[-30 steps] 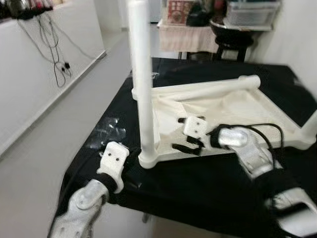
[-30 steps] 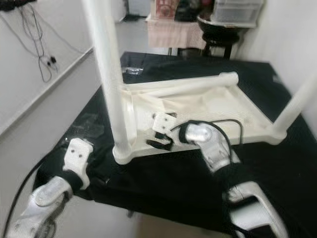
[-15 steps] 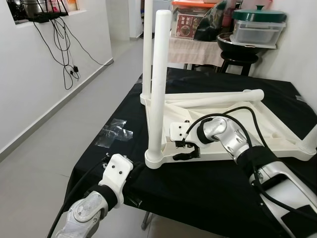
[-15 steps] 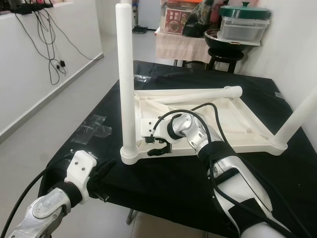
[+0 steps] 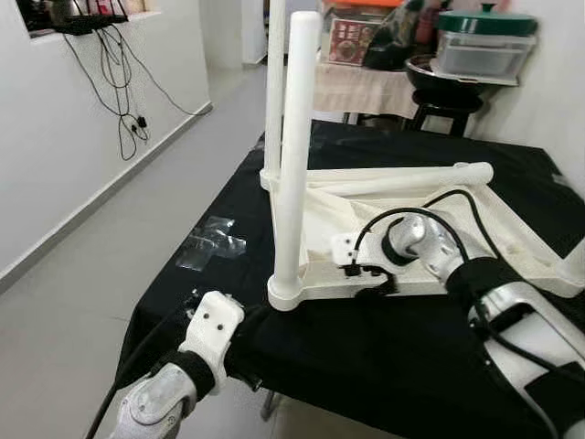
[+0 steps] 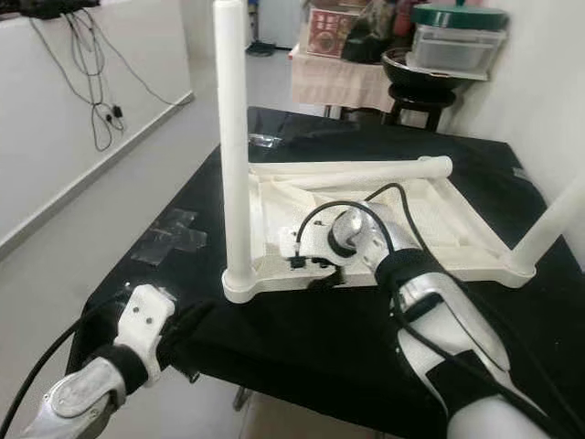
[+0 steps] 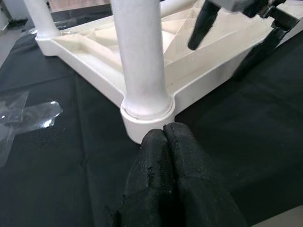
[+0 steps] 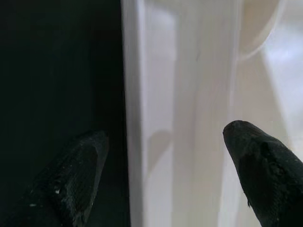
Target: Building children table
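Observation:
The white children's table (image 5: 322,278) lies upside down on a black cloth. One leg (image 5: 297,137) stands upright in its near left corner and a second leg (image 5: 274,82) stands at the far left corner. A third leg (image 6: 558,224) rises at the right corner. A loose leg (image 5: 402,178) lies across the far side. My right gripper (image 8: 165,156) is open and straddles the table's front rim, one finger (image 8: 71,179) over the cloth and the other inside the frame. My left gripper (image 7: 164,130) is shut and empty, just in front of the near corner socket.
Strips of clear tape are stuck on the black cloth (image 5: 366,366) to the left of the frame. Grey floor and a white wall with hanging cables (image 5: 119,101) are to the left. A side table with a pot and boxes (image 5: 457,55) stands behind.
My right gripper has slid a little to the right along the front rim and tipped down onto it. My left gripper has hardly moved. The camera has shifted slightly.

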Robot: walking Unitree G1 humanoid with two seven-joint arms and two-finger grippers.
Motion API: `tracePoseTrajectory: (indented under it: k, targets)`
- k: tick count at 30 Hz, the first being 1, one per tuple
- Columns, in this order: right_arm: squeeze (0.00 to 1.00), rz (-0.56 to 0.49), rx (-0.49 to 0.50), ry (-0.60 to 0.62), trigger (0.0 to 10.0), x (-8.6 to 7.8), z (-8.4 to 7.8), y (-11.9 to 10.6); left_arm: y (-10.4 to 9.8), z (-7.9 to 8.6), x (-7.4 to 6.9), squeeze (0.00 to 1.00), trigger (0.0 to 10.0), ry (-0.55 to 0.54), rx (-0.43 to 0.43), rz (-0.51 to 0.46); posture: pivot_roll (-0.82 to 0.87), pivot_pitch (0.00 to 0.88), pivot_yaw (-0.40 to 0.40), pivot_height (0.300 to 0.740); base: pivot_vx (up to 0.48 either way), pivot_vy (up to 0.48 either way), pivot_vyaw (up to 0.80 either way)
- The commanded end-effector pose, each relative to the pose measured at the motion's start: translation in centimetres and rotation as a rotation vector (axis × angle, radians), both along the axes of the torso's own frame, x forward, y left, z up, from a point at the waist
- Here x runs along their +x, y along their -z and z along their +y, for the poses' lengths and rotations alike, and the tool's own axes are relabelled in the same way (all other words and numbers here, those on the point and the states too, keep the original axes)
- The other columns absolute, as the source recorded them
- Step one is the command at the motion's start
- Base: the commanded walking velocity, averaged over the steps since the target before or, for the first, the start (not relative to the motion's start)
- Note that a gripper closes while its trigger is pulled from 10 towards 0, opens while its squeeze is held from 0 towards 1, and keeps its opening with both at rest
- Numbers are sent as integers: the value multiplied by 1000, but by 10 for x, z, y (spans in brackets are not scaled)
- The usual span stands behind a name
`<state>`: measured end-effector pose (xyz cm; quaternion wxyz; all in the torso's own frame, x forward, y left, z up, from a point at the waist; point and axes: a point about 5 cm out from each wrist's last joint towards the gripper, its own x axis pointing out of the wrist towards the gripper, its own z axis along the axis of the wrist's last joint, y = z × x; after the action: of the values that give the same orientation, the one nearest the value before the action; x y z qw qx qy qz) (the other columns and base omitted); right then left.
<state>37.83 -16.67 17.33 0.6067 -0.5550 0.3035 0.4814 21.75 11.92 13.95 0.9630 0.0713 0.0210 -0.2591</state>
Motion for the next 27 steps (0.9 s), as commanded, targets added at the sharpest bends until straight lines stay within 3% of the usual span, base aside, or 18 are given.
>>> tracePoseTrajectory:
  k: [1, 11, 12, 14, 15, 20, 27]
  targets:
    - [0, 17, -39, -19, 10000, 0, -2, -1, 1, 0, -2, 0, 10000, 8, 7, 16, 66, 24, -59, 740, 0, 0, 0]
    - [0, 22, -77, -23, 10000, 1, 6, 10, 1, 1, -2, 0, 10000, 4, 8, 20, 64, 22, -60, 740, 0, 0, 0]
    - [0, -20, -96, 5, 8353, 2, 13, 19, 1, 1, -2, 0, 10000, 3, 10, 21, 65, 18, -60, 740, 0, 0, 0]
    - [0, -39, -99, 19, 8353, 3, 16, 22, 1, 0, -2, 0, 10000, 2, 11, 21, 66, 18, -60, 740, 0, 0, 0]
    - [0, -57, -105, 29, 0, 4, 21, 26, 1, 0, -2, 0, 10000, 1, 12, 20, 67, 16, -60, 740, 0, 0, 0]
    - [0, -50, -98, 29, 0, 3, 25, 28, 1, 0, -1, 0, 10000, 1, 15, 20, 68, 14, -61, 740, 0, 0, 0]
    - [0, -24, 2, 9, 0, 4, 44, 22, 2, -1, -1, 0, 10000, 1, 16, 19, 66, 4, -70, 740, 0, 0, 0]
